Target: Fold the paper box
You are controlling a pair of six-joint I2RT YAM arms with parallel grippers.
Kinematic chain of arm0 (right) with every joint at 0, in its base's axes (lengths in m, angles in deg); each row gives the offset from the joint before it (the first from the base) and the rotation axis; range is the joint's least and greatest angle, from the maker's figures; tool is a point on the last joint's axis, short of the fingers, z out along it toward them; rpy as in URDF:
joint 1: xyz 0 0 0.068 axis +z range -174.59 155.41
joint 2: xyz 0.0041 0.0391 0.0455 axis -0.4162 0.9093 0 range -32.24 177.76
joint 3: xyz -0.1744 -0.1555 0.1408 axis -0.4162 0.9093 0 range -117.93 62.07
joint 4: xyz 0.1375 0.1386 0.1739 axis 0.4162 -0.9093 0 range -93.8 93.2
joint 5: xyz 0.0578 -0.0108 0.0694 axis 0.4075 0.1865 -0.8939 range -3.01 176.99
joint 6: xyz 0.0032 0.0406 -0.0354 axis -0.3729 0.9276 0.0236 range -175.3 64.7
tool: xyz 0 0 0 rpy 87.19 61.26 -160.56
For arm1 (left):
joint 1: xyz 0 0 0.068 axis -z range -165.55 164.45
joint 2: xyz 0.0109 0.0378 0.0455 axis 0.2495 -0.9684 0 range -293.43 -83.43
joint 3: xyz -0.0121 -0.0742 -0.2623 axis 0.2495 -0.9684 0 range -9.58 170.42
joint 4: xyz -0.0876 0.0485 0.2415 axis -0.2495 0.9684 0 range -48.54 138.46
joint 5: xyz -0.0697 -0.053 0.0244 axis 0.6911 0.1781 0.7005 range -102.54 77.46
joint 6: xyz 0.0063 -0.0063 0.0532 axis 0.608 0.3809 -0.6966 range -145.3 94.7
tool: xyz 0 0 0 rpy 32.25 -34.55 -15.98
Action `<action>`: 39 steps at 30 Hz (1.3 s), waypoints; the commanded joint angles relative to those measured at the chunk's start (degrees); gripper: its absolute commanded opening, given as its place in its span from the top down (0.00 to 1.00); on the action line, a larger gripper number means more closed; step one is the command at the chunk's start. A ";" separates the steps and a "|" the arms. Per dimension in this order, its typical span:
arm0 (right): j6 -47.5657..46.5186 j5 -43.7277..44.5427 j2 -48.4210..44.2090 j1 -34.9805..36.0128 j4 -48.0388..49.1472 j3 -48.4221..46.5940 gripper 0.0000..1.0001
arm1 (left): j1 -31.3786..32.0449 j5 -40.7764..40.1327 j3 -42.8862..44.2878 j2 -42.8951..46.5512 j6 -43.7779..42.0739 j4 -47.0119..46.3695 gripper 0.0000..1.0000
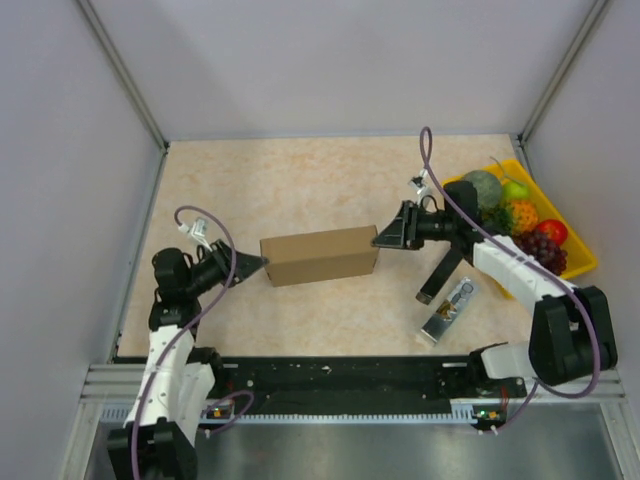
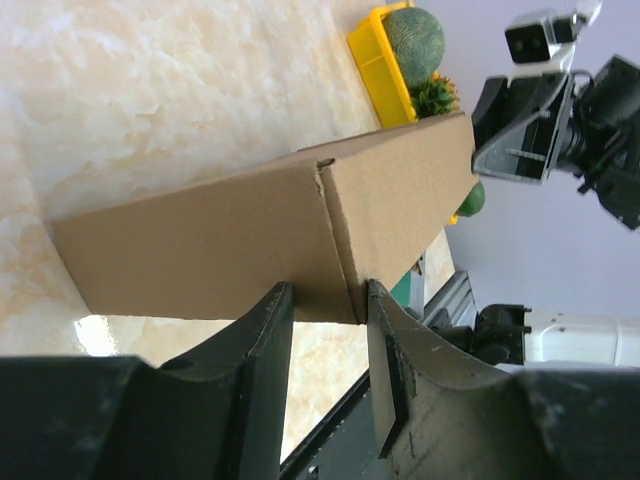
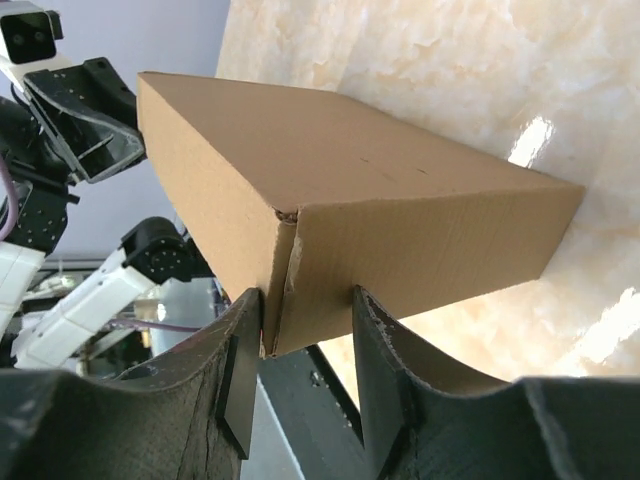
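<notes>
The paper box (image 1: pixel 320 256), plain brown cardboard closed into a rectangular block, is seen held up lengthwise over the middle of the bench (image 1: pixel 300 180). Its left end is clamped at the corner by the left pincer (image 1: pixel 262 262), and its right end by the right pincer (image 1: pixel 378 240). 1 yellow tray (image 1: pixel 584 264) of fruit is set at the bench's right edge, well apart.
</notes>
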 commanded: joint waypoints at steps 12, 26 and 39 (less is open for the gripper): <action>1.14 11.06 -17.51 4.11 -0.95 25.53 0.67 | 0.13 -12.46 -7.52 18.80 6.34 28.38 0.37; -2.81 23.45 -5.20 5.69 -11.76 9.45 0.46 | 2.05 -7.52 16.39 9.87 -10.16 27.76 0.29; -10.27 31.99 4.79 11.67 0.28 2.27 0.30 | 37.20 -31.69 31.70 -8.79 -34.43 28.57 0.30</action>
